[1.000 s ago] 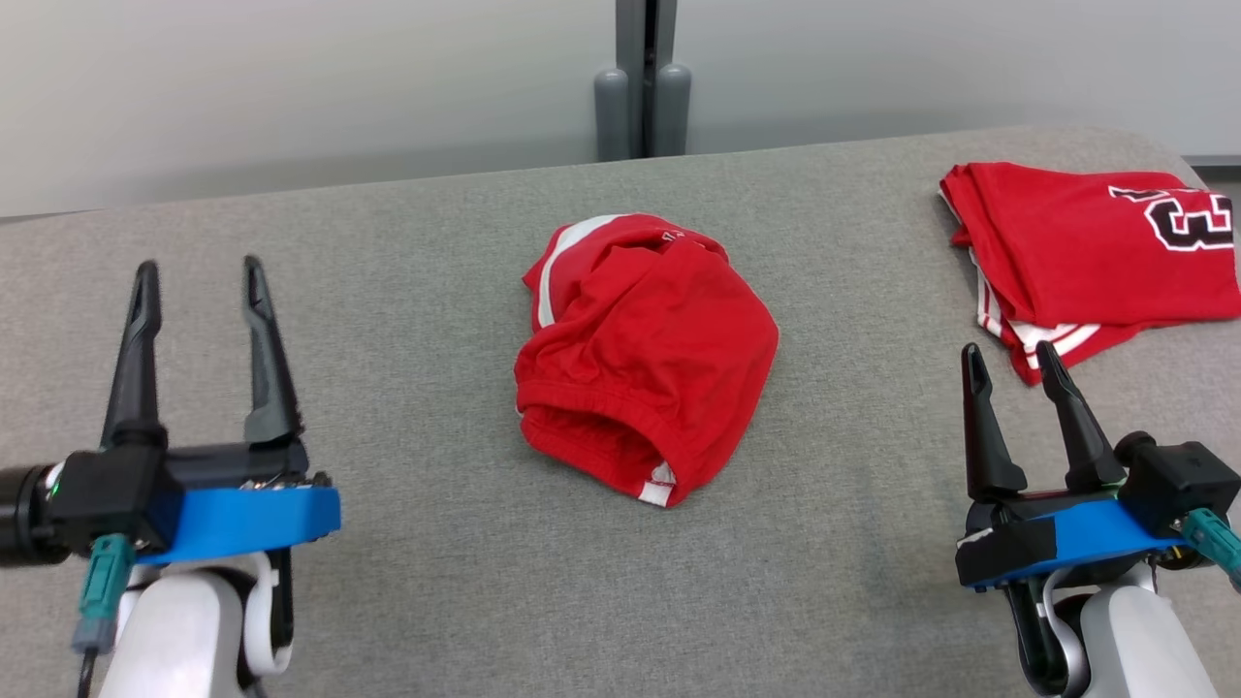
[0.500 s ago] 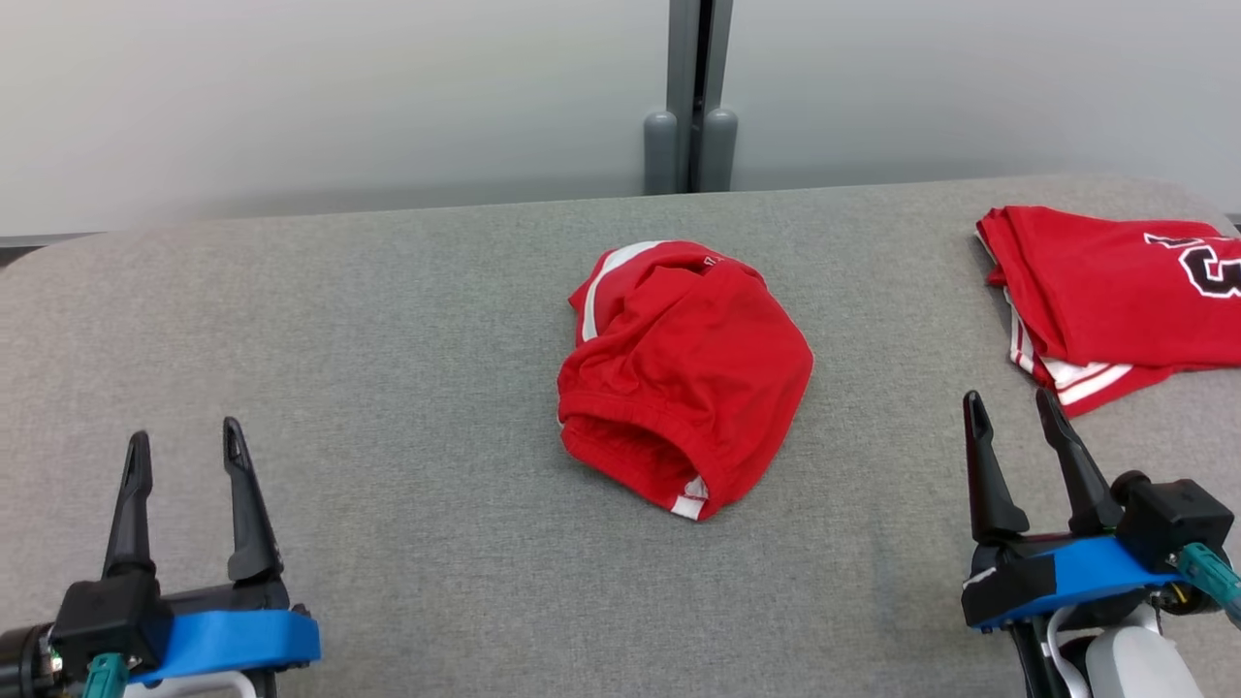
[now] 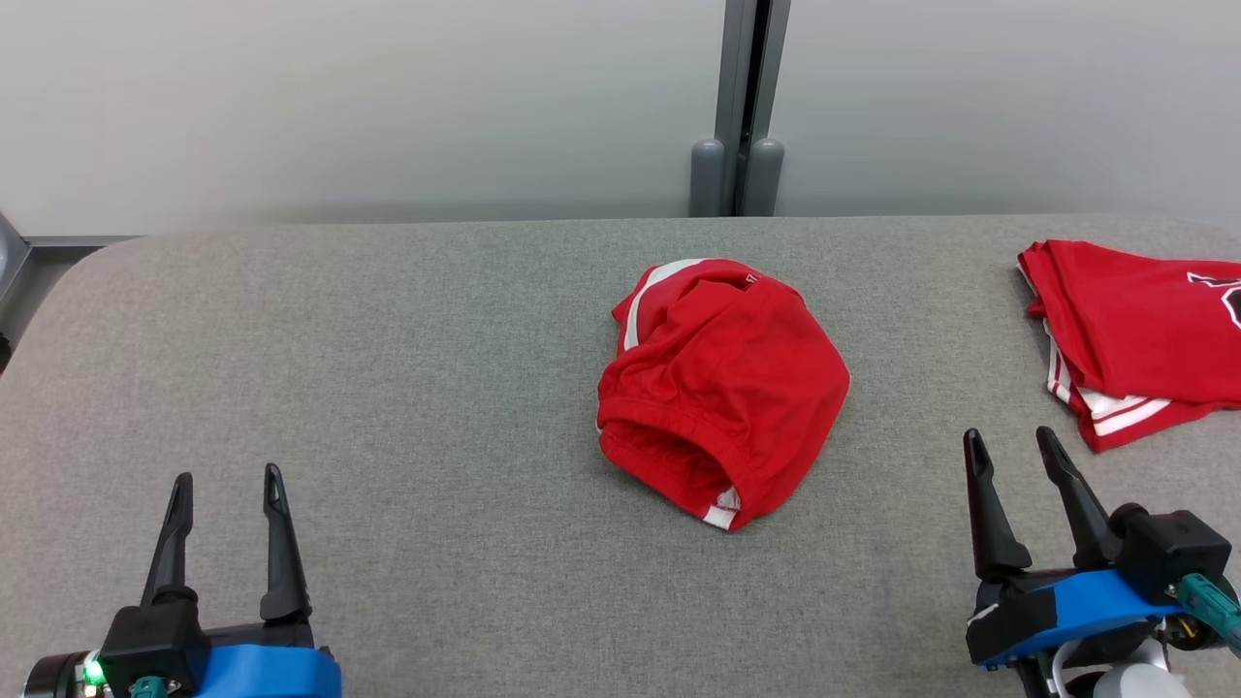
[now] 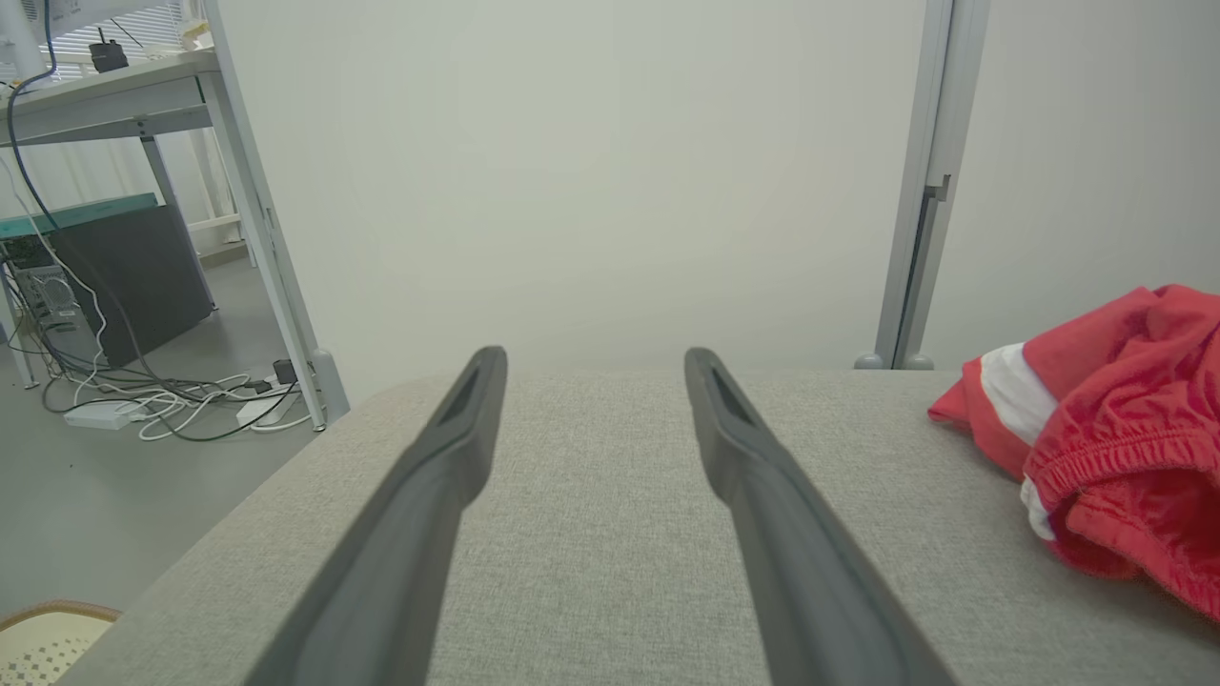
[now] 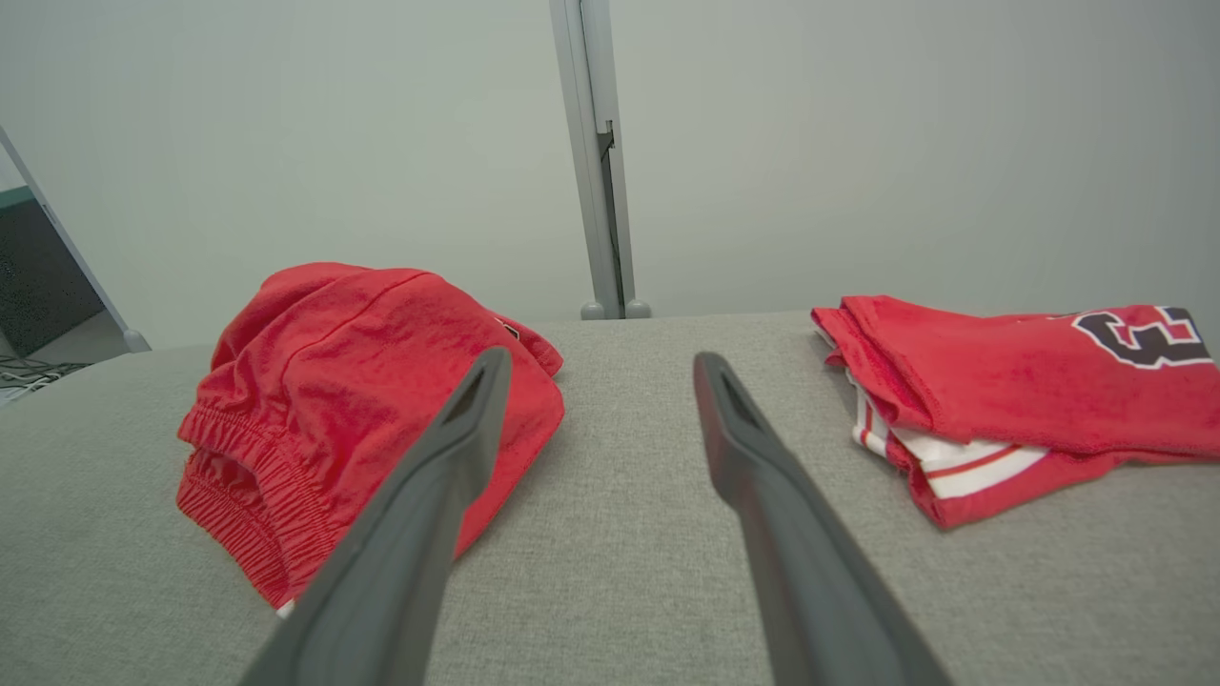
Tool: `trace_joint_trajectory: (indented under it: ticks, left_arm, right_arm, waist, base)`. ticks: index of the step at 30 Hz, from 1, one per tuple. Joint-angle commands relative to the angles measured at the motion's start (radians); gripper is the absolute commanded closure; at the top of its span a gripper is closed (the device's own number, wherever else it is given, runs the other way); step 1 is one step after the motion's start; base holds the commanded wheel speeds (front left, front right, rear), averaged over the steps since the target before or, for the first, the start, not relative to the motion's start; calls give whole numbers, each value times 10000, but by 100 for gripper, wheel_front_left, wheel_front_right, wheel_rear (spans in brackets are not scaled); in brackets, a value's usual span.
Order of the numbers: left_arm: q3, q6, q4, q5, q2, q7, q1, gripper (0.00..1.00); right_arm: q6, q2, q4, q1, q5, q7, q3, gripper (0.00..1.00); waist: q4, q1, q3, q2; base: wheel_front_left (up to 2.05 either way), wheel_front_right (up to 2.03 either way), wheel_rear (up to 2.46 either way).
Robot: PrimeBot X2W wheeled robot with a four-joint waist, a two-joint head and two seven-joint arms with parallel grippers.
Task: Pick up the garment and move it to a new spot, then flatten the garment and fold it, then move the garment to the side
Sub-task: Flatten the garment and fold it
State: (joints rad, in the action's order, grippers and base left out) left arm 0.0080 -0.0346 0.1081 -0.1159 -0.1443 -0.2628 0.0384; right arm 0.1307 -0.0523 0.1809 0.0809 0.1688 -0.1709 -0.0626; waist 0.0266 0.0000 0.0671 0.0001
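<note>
The garment [image 3: 722, 393], a pair of red shorts with a white side stripe, lies crumpled in a rounded heap about midway between the table's left and right edges, a little closer to the far edge than to the near one. Its elastic waistband gapes toward the near edge (the gathered band is plain in the right wrist view). Nothing touches it.

The left gripper [image 3: 228, 475] is over the table [image 3: 388, 339] by the near edge, toward the near left corner. Its two dark fingers are spread apart and empty, pointing at the far edge. In the left wrist view bare grey cloth shows between them, and the garment sits off to their right, well apart.

The right gripper [image 3: 1008, 434] is by the near edge toward the near right corner, fingers likewise apart with nothing between them. The garment lies to its left and farther in, not touched.

A folded red jersey [image 3: 1134, 330] with white trim and a black numeral lies at the right edge toward the far right corner, near the right gripper's fingertips but apart from them.

Behind the far edge a grey post [image 3: 742, 107] rises against a pale wall. Past the left edge, the left wrist view shows a desk [image 4: 105, 95] and loose cables [image 4: 191, 400] on the floor.
</note>
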Motion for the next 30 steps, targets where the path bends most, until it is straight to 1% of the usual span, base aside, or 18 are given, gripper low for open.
trace_joint_trajectory:
  ticks: [1,7,30]
  left_arm:
    - [-28,10,23,-49,-3,-24,102,0]
    - [-16,93,70,-179,13,-24,130,0]
    - [-44,4,157,-298,-57,-24,95,0]
  right_arm:
    - [1,6,-38,-111,-54,8,14,0]
    - [1,17,-240,-262,-152,161,3,0]
    - [1,22,-265,-292,-31,249,11,0]
  waist:
    - [2,0,-11,-1]
    - [30,0,-97,-1]
    - [-24,0,-2,-1]
  base:
    - [0,0,0]
    - [0,0,0]
    - [0,0,0]
